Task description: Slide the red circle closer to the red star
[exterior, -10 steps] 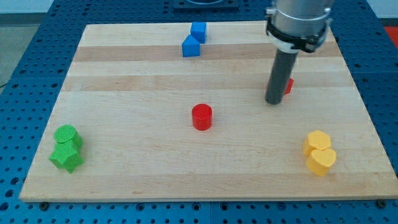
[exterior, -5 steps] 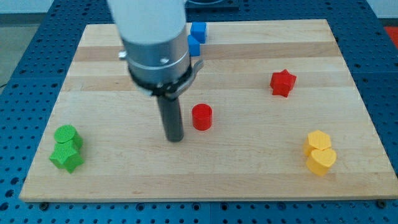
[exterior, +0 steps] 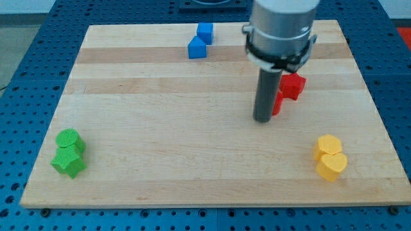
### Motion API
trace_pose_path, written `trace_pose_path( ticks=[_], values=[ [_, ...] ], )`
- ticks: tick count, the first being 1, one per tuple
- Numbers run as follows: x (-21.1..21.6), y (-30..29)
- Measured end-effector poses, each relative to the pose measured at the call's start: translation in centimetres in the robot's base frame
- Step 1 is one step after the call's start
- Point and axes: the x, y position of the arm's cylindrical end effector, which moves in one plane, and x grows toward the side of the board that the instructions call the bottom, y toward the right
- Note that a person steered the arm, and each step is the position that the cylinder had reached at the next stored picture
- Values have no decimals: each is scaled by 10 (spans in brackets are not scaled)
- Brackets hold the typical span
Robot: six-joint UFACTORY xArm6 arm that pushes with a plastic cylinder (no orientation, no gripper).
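2 red blocks now sit touching: the red circle (exterior: 277, 102), mostly hidden behind my tip (exterior: 262, 120), rests against the red star (exterior: 292, 85), so the task looks done; there are no jaws to report.

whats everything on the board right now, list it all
red circle: 1, red, right of centre, mostly hidden behind the rod, right beside the red star
red star: 1, red, right of centre, just up-right of the circle
blue blocks: 2, blue, view's top, close together
green blocks: 2, green, view's bottom left, close together
yellow blocks: 2, yellow, view's bottom right, close together
board: 1, pale wood
my tip: 1, dark rod end, at the red circle's left side
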Motion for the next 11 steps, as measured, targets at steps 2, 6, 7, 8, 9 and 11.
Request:
trace_pose_path(
  ticks=[2, 6, 7, 8, 9, 11],
  values=[
    [-12, 29],
    [-29, -4],
    [-27, -31],
    [-54, -18],
    [-57, -11],
    [-37, 1]
  ],
)
